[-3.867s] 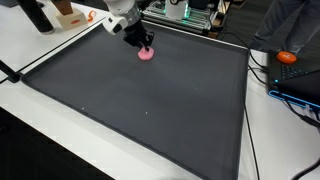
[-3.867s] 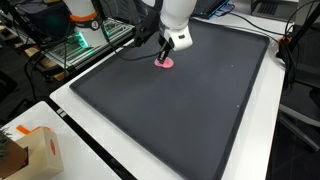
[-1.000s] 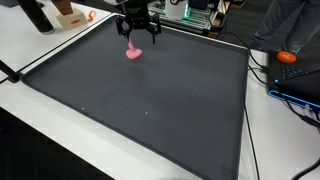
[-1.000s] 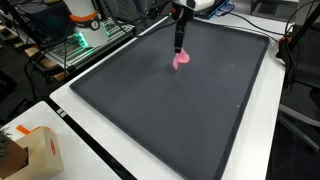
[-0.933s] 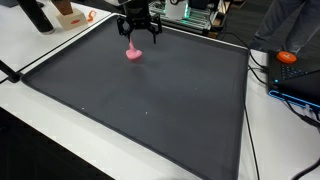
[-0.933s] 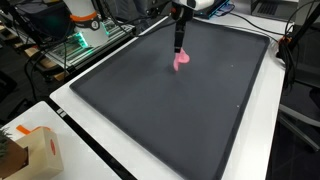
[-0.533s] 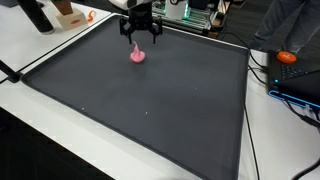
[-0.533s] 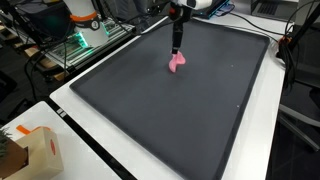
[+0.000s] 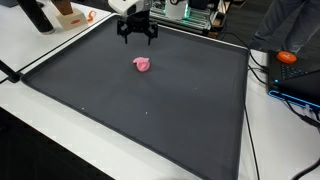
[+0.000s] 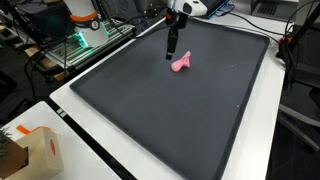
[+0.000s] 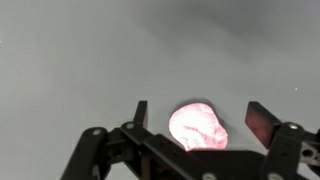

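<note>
Zero grip right now: my pincer (image 9: 137,39) hangs wide open and empty. Straight below it, low and a little right of centre in the wrist view, the pink lump (image 11: 197,127) lies loose on the black mat (image 9: 150,115), so the set-down looks done, with only pulling clear left. It's a soft-looking, crumpled, glossy blob.

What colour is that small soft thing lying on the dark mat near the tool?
Pink. The small soft thing shows clearest in the wrist view.

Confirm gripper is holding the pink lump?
No, the pink lump lies on the black mat, with the open gripper apart above it.
</note>
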You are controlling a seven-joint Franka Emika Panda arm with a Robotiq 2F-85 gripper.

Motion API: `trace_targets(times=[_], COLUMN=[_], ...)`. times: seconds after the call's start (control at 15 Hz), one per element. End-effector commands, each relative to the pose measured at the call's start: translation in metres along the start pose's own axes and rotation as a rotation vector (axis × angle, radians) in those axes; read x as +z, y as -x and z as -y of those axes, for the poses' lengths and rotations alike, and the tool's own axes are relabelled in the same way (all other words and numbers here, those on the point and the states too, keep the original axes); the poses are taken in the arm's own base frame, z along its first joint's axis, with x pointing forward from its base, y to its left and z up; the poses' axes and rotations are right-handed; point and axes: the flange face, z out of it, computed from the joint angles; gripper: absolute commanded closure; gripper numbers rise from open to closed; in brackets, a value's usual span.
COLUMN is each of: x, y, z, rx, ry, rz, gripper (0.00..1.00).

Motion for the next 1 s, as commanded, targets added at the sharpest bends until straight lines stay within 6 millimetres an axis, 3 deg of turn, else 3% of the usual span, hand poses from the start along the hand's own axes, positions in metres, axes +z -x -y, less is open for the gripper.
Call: trace_targets(times=[0.0,0.33,0.93], x=[0.004,0.000,0.004], y=[0.006,0.015,0.043], z=[0.004,-0.008,-0.076], rx=[0.018,0.055,0.383], ry=[-0.051,-0.216,-0.481], rz=[0.018,-0.029,-0.188], gripper=[0.00,0.00,0.00])
